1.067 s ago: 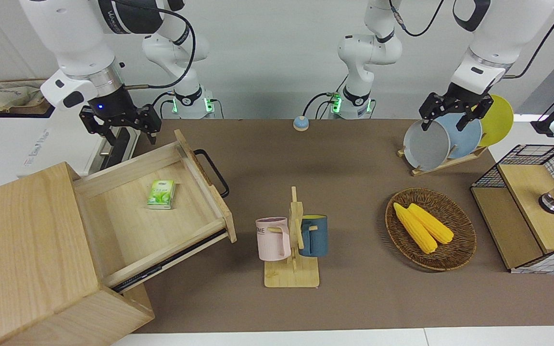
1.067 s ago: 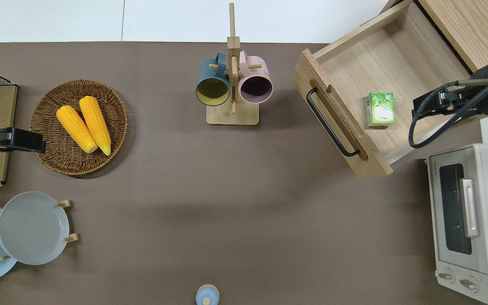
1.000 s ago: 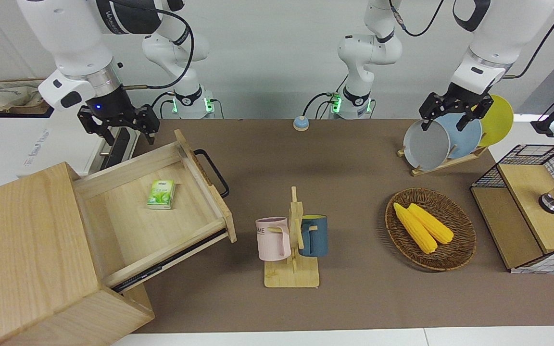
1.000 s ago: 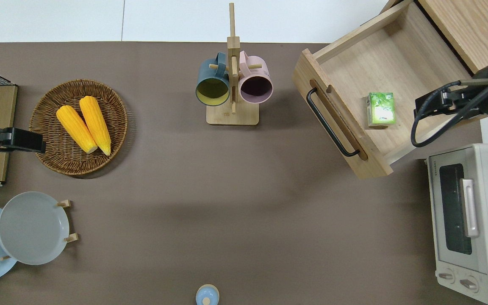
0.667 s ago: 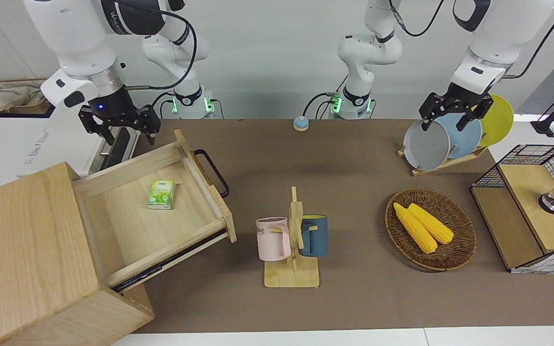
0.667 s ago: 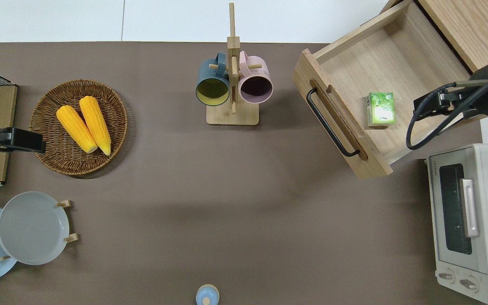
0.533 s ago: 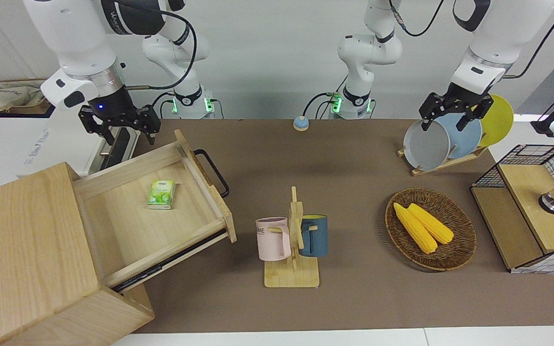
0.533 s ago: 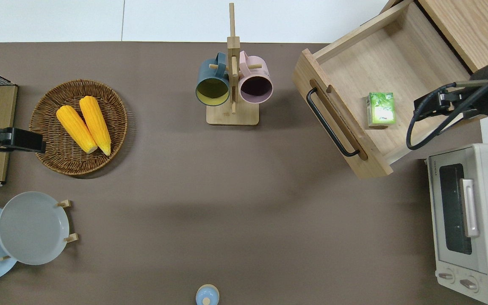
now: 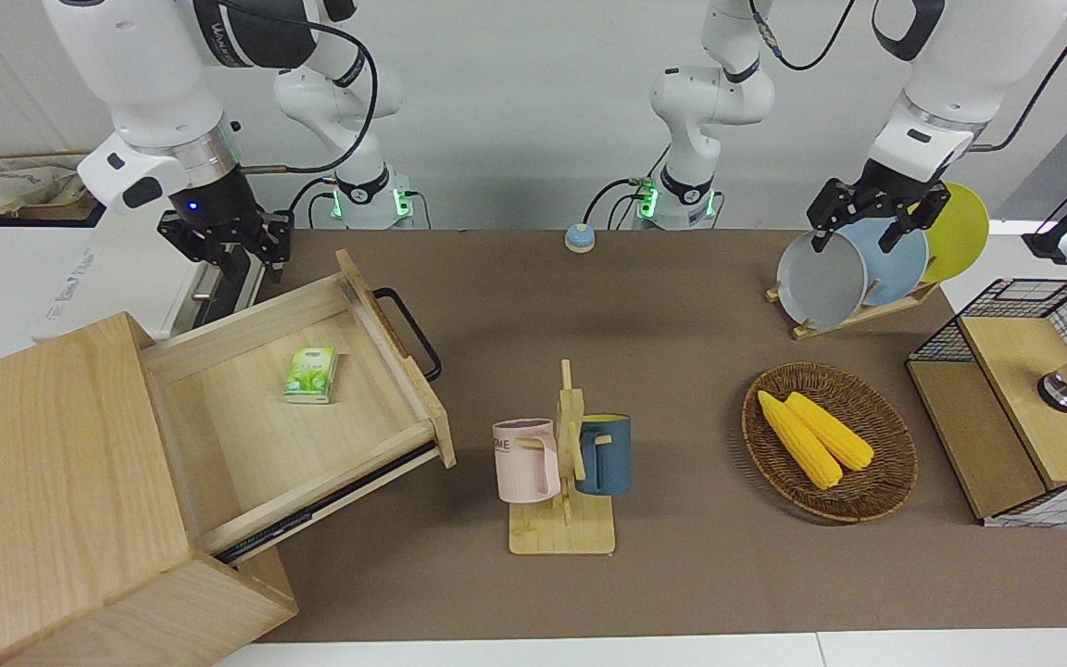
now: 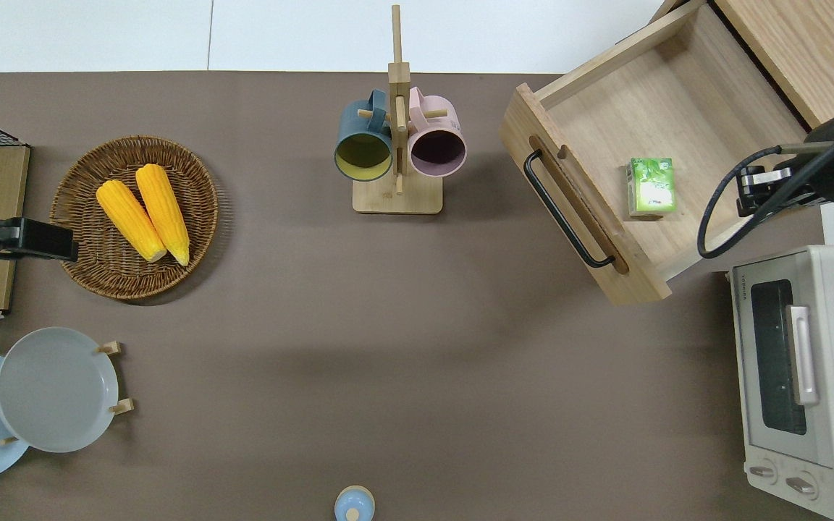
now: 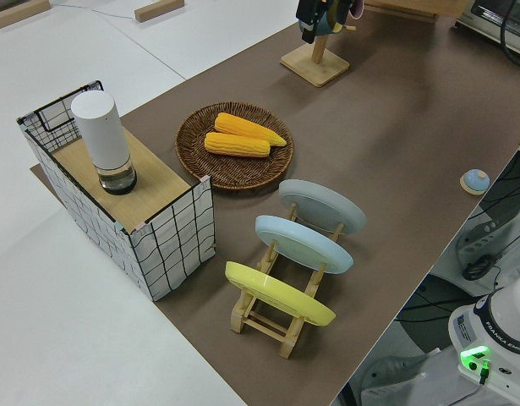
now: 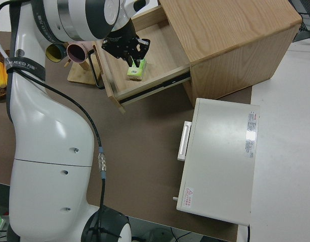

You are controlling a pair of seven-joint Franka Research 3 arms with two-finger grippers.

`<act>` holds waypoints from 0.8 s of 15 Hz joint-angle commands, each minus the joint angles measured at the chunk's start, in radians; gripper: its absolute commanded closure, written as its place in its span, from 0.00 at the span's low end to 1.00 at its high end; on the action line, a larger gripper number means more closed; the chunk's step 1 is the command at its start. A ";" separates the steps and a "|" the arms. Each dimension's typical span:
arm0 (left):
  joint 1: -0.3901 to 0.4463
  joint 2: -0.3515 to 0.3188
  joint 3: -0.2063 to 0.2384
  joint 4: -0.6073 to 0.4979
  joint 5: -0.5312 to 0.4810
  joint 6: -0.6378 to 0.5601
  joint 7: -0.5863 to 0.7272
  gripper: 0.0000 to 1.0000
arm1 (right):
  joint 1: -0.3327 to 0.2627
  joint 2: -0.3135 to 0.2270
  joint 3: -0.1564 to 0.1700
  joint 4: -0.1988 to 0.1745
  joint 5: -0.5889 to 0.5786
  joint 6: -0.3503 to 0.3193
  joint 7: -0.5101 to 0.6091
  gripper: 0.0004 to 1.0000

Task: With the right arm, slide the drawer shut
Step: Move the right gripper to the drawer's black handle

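Hovering over the edge of the open drawer that lies nearer the robots, the right gripper has its jaws drawn close together with nothing between them, so the step in hand looks like the approach, with no contact made yet. The drawer is a wide, shallow tray of pale, smooth-grained wood, pulled well out of the big light-wood cabinet at the right arm's end of the bench, with a small green packet lying flat on its floor. Its front panel carries a slim black bar handle facing the middle of the bench. Closing it, I judge, calls for bringing the gripper round to that front panel and pushing squarely along the runners, since the drawer sits at an angle. The left arm is parked.
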State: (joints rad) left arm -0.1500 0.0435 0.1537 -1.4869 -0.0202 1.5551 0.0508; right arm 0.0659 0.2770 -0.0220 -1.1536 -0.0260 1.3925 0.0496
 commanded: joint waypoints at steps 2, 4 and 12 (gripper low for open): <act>-0.017 0.013 0.017 0.020 0.012 0.000 0.007 0.00 | 0.000 -0.024 0.010 -0.020 -0.015 -0.010 -0.016 1.00; -0.017 0.013 0.017 0.020 0.012 0.000 0.007 0.00 | 0.003 -0.025 0.017 -0.002 -0.015 -0.017 -0.002 1.00; -0.017 0.013 0.017 0.020 0.012 0.000 0.007 0.00 | 0.185 -0.027 0.019 0.031 -0.015 -0.001 0.382 1.00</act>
State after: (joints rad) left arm -0.1500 0.0435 0.1537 -1.4869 -0.0202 1.5551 0.0508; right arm 0.2022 0.2545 -0.0041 -1.1265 -0.0261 1.3898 0.3054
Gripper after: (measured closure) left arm 0.009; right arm 0.991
